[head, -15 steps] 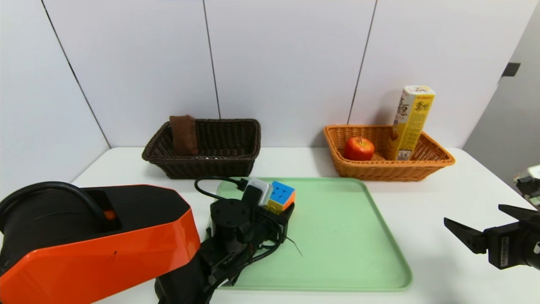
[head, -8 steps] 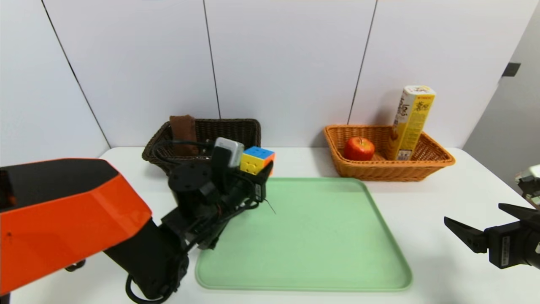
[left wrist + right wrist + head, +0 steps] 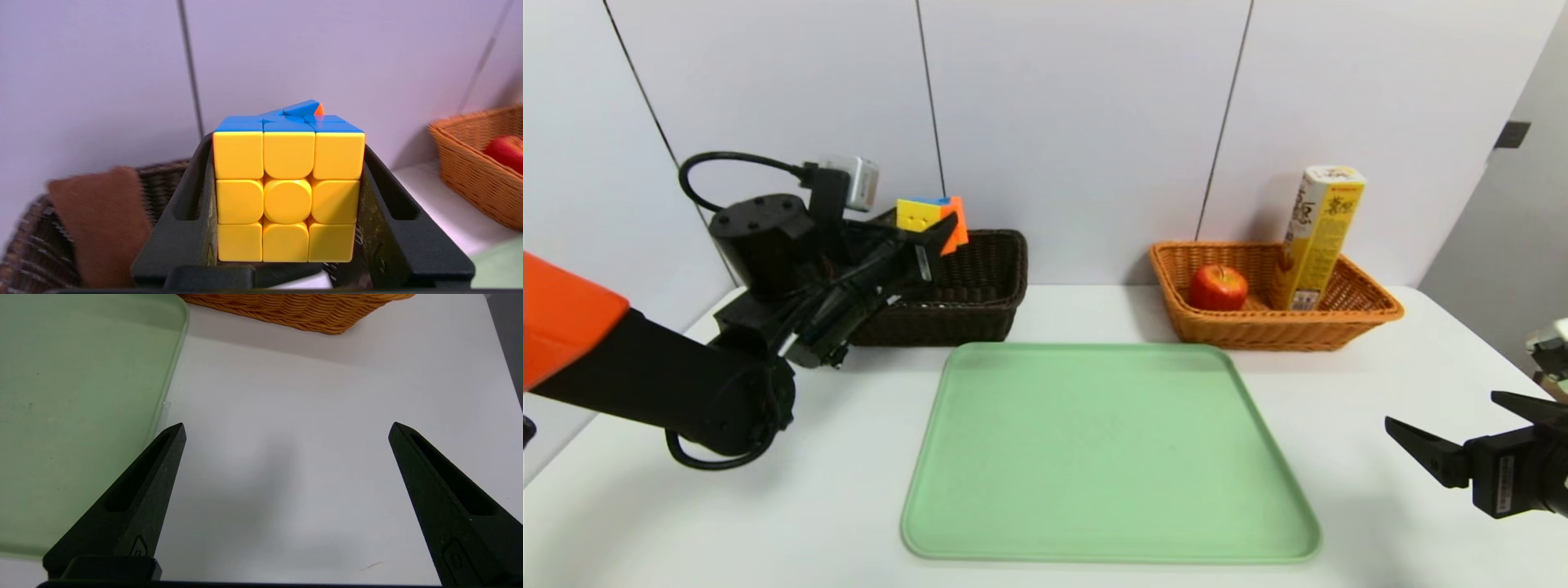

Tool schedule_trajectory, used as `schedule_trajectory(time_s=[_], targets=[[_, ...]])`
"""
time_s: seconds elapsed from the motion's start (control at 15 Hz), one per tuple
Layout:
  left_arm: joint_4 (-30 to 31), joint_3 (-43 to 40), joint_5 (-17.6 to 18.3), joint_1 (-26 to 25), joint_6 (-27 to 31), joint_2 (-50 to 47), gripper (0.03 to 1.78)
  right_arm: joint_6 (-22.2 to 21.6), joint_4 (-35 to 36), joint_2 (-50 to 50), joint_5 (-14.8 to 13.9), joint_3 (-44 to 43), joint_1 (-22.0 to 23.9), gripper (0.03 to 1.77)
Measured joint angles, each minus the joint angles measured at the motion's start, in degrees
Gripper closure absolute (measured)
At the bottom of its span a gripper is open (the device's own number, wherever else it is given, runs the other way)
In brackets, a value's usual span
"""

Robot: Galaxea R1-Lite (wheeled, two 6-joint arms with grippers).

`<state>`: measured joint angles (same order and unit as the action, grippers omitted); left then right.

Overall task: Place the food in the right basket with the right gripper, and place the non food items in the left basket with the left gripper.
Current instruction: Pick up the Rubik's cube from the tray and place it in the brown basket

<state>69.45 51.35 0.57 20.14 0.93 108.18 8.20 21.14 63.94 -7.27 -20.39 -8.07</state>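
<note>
Lifted leftward from above the green tray (image 3: 1111,457), the puzzle cube (image 3: 288,196) is clamped between the part-open jaws of the left gripper (image 3: 288,192), above the dark basket (image 3: 931,327). A brown cloth (image 3: 102,224) is held in that basket, the apple (image 3: 1218,287) and snack box (image 3: 1319,237) in the orange basket (image 3: 1258,331). The right gripper (image 3: 1437,412) is parked wide open over the counter's right side (image 3: 1347,408).

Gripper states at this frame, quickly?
Left gripper: closed on the puzzle cube.
Right gripper: open, nothing held, above the white table.
</note>
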Motion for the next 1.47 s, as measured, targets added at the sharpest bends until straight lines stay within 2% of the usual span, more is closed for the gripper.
schedule_trajectory(time_s=[0.27,0.4,0.73,0.93,1.27,1.47], targets=[[-20.2,12.2,1.3,-3.0,-0.4,-0.1,0.88,-0.2,-0.6,-1.2,0.0,0.1,0.0,0.09],[-26.7,15.6,1.3,-3.4,-0.3,1.3,0.88,-0.2,-0.4,-1.8,-0.1,0.3,0.0,0.09],[-29.1,17.3,1.1,-3.5,0.6,6.3,0.88,-0.3,-0.5,-3.2,0.0,0.7,0.0,0.09],[-29.8,18.6,1.0,-3.5,3.3,9.2,0.88,-0.3,-0.3,-3.4,0.0,0.7,0.1,0.09],[-39.3,25.3,0.9,-3.8,3.5,11.0,0.88,-0.3,-0.3,-3.4,0.0,0.9,0.0,0.09],[-40.8,27.1,0.8,-3.9,3.5,11.8,0.88,-1.2,-0.4,-3.5,0.0,1.0,0.0,0.09]])
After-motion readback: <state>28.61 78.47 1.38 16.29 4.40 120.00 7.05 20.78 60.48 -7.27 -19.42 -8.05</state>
